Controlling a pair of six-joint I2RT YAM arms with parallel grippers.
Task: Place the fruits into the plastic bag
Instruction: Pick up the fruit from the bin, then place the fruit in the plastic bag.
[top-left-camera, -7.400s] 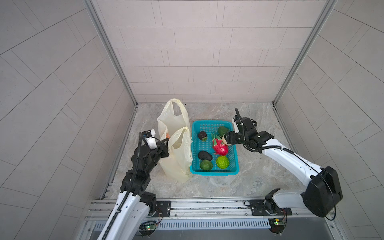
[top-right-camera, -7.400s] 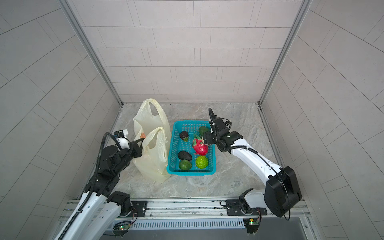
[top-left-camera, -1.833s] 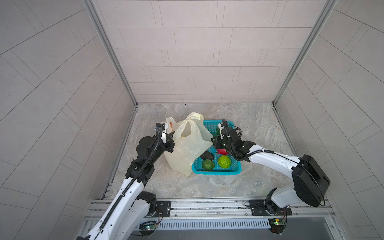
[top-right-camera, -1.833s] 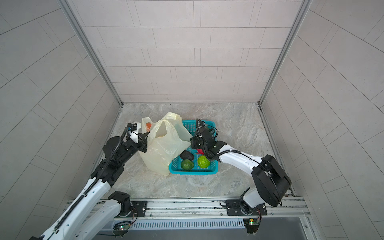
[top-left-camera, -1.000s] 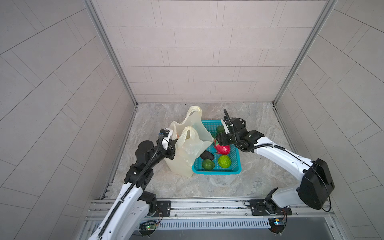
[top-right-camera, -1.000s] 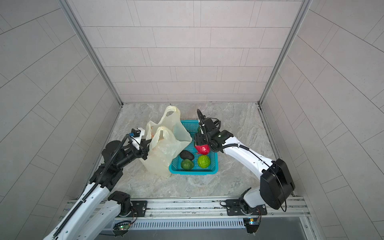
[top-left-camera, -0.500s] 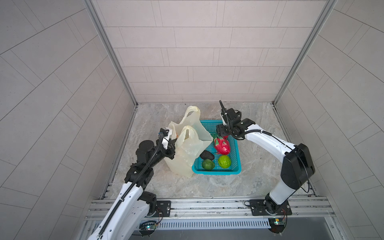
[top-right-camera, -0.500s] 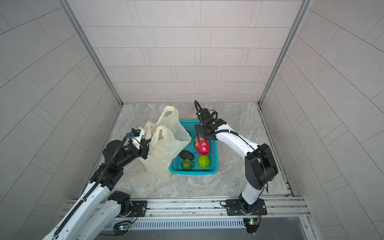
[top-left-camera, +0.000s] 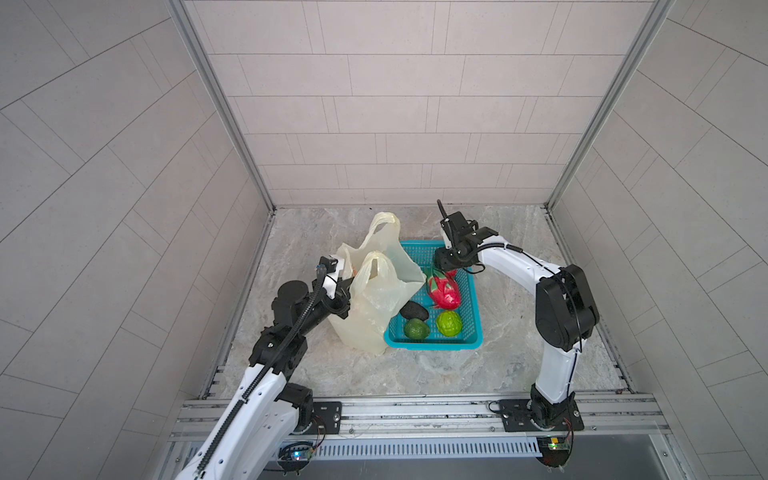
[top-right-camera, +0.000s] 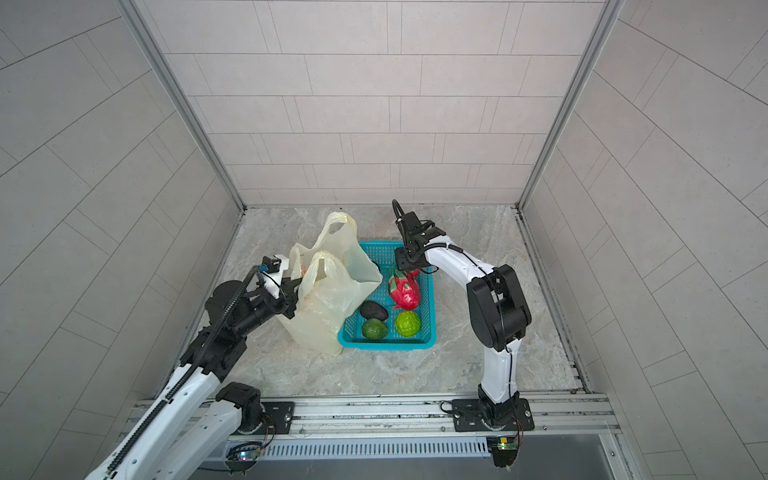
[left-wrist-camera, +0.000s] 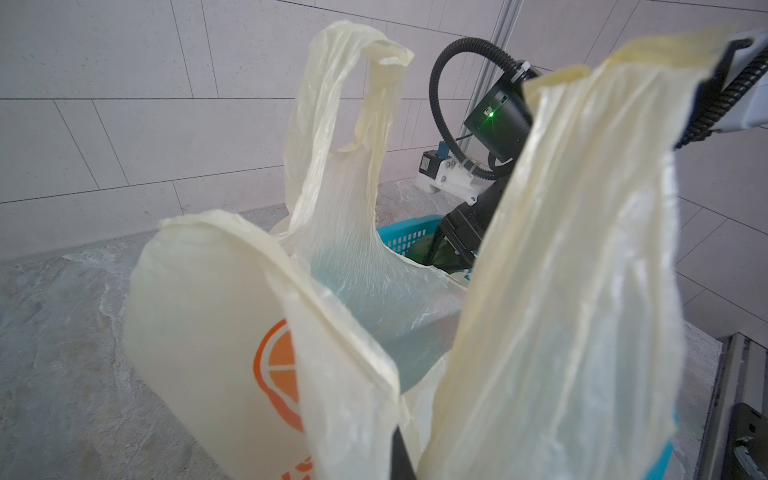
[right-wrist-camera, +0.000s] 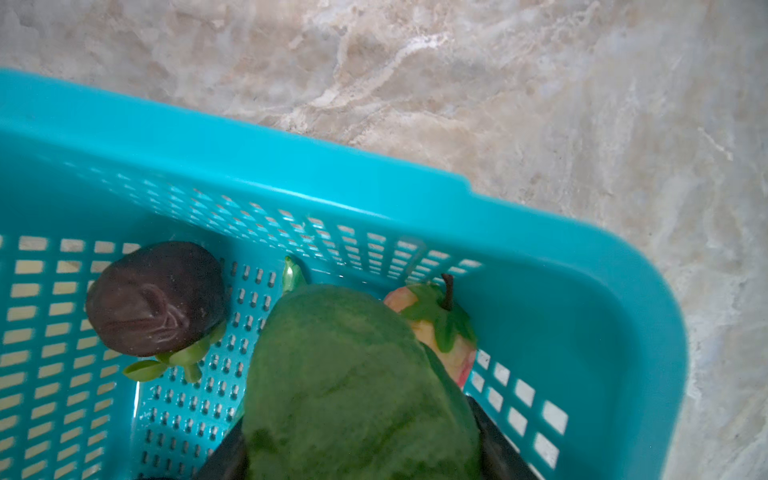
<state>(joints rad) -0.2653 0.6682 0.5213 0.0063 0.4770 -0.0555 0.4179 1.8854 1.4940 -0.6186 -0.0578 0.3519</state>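
**A:** How many fruits, and where?

**B:** Seven, all in the one teal basket on the marbled surface. Both top views show four. There is one dragon fruit near the middle, a blackish oval at 8 o'clock, a dark green oval at 7, and a bumpy light green ball at 5.

**A:** The other three?

**B:** Only the right wrist view shows them plainly, at the basket's 12 o'clock end under the arm. They are a big dark green fruit, a dark brown round fruit with green sepals, and a pink-yellow fruit with leaf and stem.

**A:** The right fingers?

**B:** One lies against each flank of the big dark green fruit, clamped on it.

**A:** And the bag?

**B:** There is one plastic bag, translucent pale yellow. It stands at the basket's 9 o'clock, touching it, with its two loop handles upright. Only the left wrist view shows its orange fruit print and open mouth. The left fingers are together, pinching its rim.
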